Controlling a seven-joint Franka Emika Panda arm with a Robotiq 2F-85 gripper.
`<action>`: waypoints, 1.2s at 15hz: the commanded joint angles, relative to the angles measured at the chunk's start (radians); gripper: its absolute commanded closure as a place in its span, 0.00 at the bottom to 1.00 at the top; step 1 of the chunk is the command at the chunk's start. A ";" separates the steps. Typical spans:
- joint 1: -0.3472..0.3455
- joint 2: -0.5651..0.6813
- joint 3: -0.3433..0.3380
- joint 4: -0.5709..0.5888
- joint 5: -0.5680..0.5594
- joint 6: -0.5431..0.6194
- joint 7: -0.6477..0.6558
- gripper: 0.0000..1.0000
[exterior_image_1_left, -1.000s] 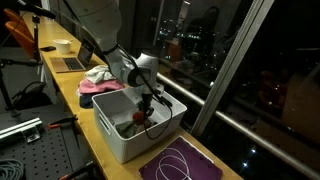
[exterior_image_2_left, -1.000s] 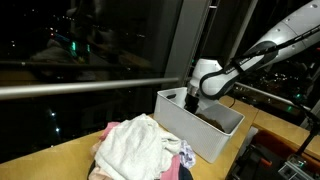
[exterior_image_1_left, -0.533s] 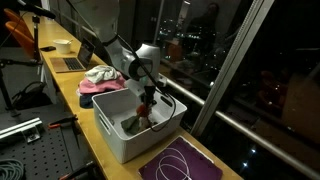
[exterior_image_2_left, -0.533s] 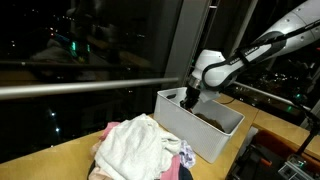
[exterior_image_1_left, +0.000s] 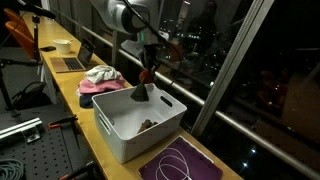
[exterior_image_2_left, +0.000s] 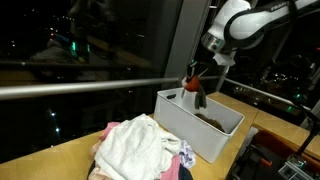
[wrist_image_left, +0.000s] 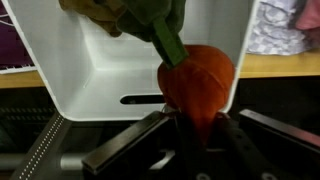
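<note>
Arm (exterior_image_1_left: 122, 14) is up high, upper links near horizontal. Wrist (exterior_image_1_left: 147, 42) is bent so the pincer (exterior_image_1_left: 148, 70) points straight down; same pose in both exterior views. Jaws are nearly closed and clamped on a soft orange toy (wrist_image_left: 198, 78), which hangs free below. In the wrist view, both fingers (wrist_image_left: 125, 150) converge on it from the bottom edge.

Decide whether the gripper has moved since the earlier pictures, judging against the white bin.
Yes. The gripper has risen: it was down inside the white bin and now hangs above its rim, shut on the orange item.
</note>
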 joint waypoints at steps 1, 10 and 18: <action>0.065 -0.127 0.050 -0.034 0.004 -0.088 0.039 0.97; 0.190 -0.134 0.169 0.005 -0.010 -0.174 0.121 0.97; 0.154 -0.157 0.153 -0.061 0.013 -0.165 0.097 0.18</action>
